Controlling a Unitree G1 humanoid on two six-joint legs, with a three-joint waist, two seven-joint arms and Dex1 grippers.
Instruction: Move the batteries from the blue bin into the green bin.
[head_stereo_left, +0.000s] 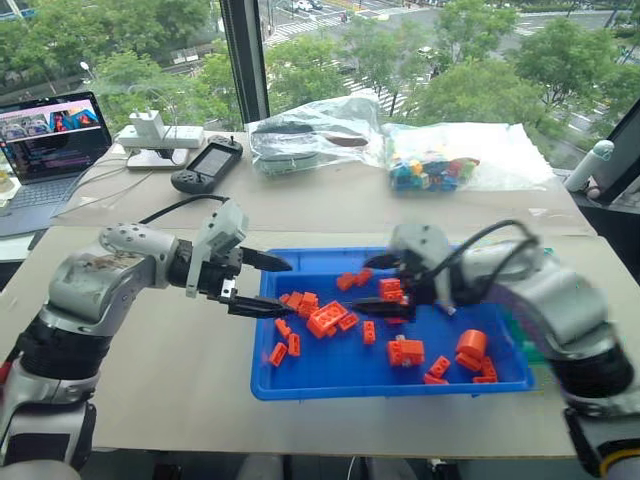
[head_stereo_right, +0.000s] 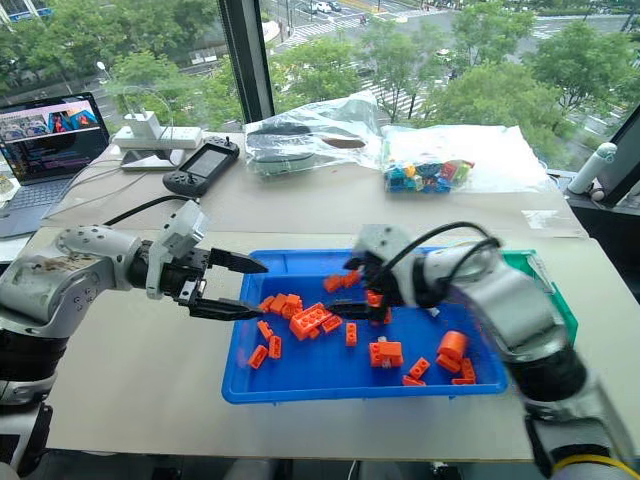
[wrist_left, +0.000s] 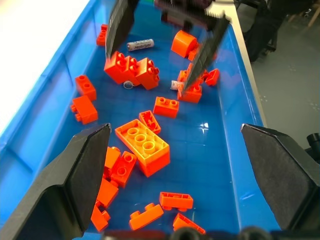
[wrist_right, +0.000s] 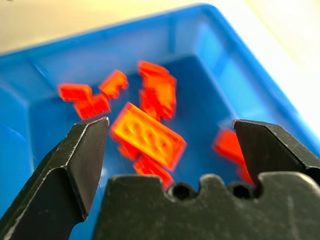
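1. Looking down at the blue bin (head_stereo_left: 300, 385) on the tabletop (head_stereo_left: 150, 370), you have both claws hovering over it, each with its fingers spread apart and nothing between them: the left claw (head_stereo_left: 262, 285) over the bin's left part, the right claw (head_stereo_left: 385, 285) near the middle.
2. One battery (wrist_left: 140, 45) shows in the left wrist view, lying flat on the blue floor just beyond a cluster of orange bricks (wrist_left: 132, 70) and beside the fat orange cylinder (wrist_left: 184, 42). Its long axis runs roughly crosswise to the direction your left claw points.
3. Two more pale bits sit among those bricks, one round end (wrist_left: 128, 84) tucked against the cluster and a short pale piece (wrist_left: 177, 85) by the right claw's fingers. They may be batteries too, but you cannot tell for sure.
4. Judged from that view, the visible battery lies on the right claw's side of the bin, almost under its fingers, so the right arm looks the nearer one. The left claw would have to reach across the loose bricks.
5. The right wrist view looks onto a large orange brick (wrist_right: 148, 135) and smaller ones; no battery can be made out there, so the claw probably needs re-aiming before it comes down.
6. The green bin (head_stereo_right: 545, 285) stands just off the blue bin's right side, mostly hidden behind the right arm. What it holds cannot be seen.
7. The blue bin is otherwise strewn with orange bricks, so expect crowding around any slim cylinder.
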